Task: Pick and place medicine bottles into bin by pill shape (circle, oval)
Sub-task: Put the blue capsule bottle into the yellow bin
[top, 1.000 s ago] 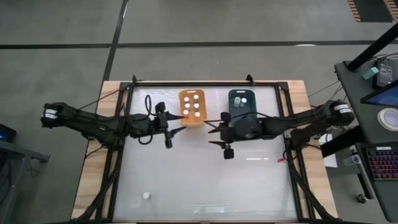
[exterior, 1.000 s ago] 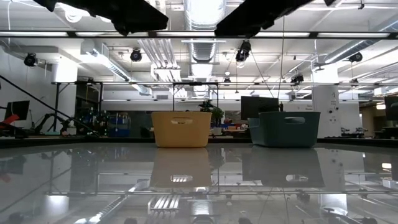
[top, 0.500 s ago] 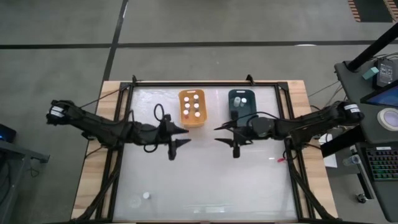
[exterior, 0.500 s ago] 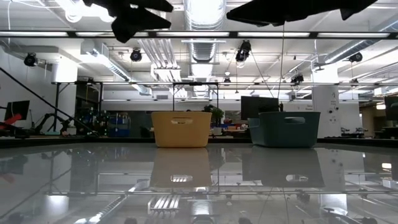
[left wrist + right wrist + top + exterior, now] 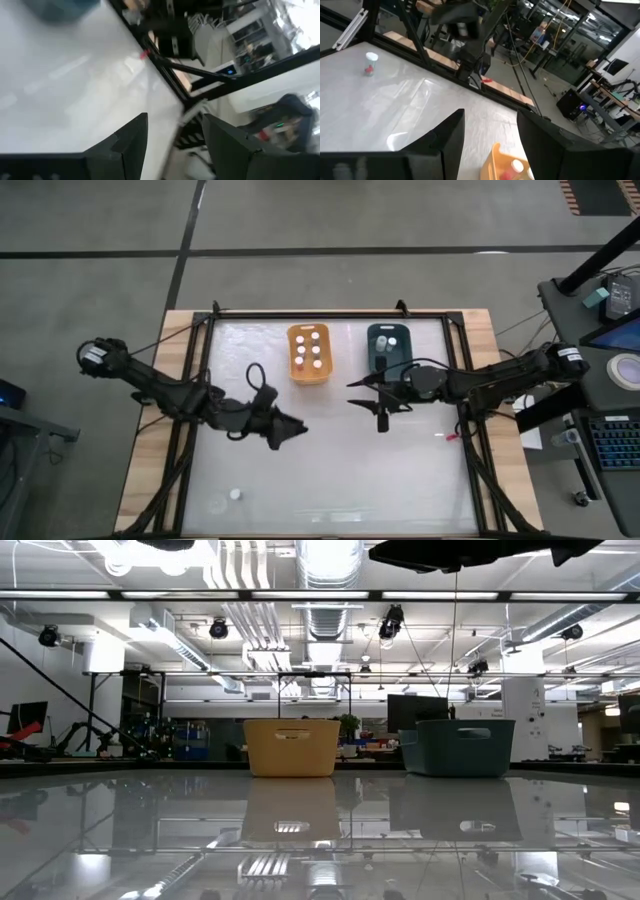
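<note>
Several medicine bottles with white caps stand in the orange bin (image 5: 309, 353) and a few in the teal bin (image 5: 389, 345), both at the table's far edge. One more bottle (image 5: 235, 494), white-capped with a red body (image 5: 370, 62), stands alone at the near left. My left gripper (image 5: 297, 430) hangs open over the table's middle, nearer than the orange bin, with nothing between its fingers (image 5: 175, 145). My right gripper (image 5: 352, 394) is open and empty too (image 5: 490, 140), in the air just nearer than the teal bin, pointing toward the table's left.
The glossy white table (image 5: 330, 480) has a black frame around it and wooden edges. In the low view the two bins (image 5: 292, 747) (image 5: 458, 747) stand side by side at the back. A desk with a keyboard (image 5: 612, 442) stands beyond the right edge.
My left gripper has swung away from the orange bin toward the table's near edge and a little to the right, rolling about its own axis as it went. My right gripper has drawn back slightly toward the right edge and turned a little. Both stay open and empty.
</note>
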`<state>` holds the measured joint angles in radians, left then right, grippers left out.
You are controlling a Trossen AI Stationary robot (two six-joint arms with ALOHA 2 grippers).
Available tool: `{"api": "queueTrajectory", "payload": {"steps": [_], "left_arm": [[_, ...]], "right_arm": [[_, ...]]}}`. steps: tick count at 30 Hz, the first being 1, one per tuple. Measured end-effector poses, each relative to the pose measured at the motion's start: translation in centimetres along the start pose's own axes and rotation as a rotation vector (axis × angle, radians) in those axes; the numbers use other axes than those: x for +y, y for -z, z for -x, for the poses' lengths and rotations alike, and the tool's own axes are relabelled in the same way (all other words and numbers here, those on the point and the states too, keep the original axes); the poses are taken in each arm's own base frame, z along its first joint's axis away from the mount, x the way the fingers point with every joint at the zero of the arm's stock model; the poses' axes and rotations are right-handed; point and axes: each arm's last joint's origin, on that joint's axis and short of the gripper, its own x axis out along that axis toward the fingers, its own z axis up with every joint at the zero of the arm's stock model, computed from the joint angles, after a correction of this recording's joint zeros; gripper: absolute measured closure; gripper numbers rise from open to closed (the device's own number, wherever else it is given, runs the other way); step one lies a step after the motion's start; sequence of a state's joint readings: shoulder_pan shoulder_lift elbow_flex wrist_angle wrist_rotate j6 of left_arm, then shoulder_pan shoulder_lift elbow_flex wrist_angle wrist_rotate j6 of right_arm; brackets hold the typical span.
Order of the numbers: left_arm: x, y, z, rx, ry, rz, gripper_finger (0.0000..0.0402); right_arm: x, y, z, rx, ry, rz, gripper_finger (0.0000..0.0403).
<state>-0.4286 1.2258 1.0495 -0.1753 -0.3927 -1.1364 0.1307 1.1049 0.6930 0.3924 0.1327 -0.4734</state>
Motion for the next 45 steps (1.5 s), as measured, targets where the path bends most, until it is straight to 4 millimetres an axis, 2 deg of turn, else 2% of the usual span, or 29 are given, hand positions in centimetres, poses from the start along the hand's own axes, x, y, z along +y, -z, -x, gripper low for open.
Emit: {"api": "queueTrajectory", "payload": {"steps": [3,7,14,16,19,23,26,34,45], "left_arm": [[-0.8,1.8,-0.1,0.058,0.014,0.115,0.0228],[-1.2,5.1,-0.5,0.192,0.005,0.205,0.0228],[-1.5,11.8,-0.1,0.655,-0.034,0.325,0.0228],[-1.2,13.1,0.4,0.741,-0.096,0.362,0.0228],[-0.1,14.8,1.5,0.827,-0.278,0.399,0.0228],[1.8,15.5,3.2,0.827,-0.535,0.384,0.0228],[2.9,15.5,3.9,0.809,-0.655,0.331,0.0228],[4.2,15.5,4.1,0.761,-0.754,0.253,0.0228],[5.7,17.4,2.6,0.760,-0.848,0.168,0.0228]], "right_arm": [[0.0,0.0,0.0,0.001,-0.001,0.001,0.0229],[0.0,0.1,0.1,0.017,-0.009,0.011,0.0229],[0.0,0.1,0.1,0.013,-0.007,0.027,0.0230],[0.0,0.0,0.1,0.003,-0.002,0.031,0.0229],[-0.1,-0.1,0.1,-0.005,0.002,0.042,0.0229],[-0.1,-0.2,0.1,-0.014,0.007,0.043,0.0230],[-0.1,-0.2,0.1,-0.012,0.007,0.048,0.0230],[-0.1,-0.2,0.1,-0.012,0.006,0.049,0.0229],[-0.1,-0.1,0.1,-0.008,0.004,0.038,0.0230]]}}
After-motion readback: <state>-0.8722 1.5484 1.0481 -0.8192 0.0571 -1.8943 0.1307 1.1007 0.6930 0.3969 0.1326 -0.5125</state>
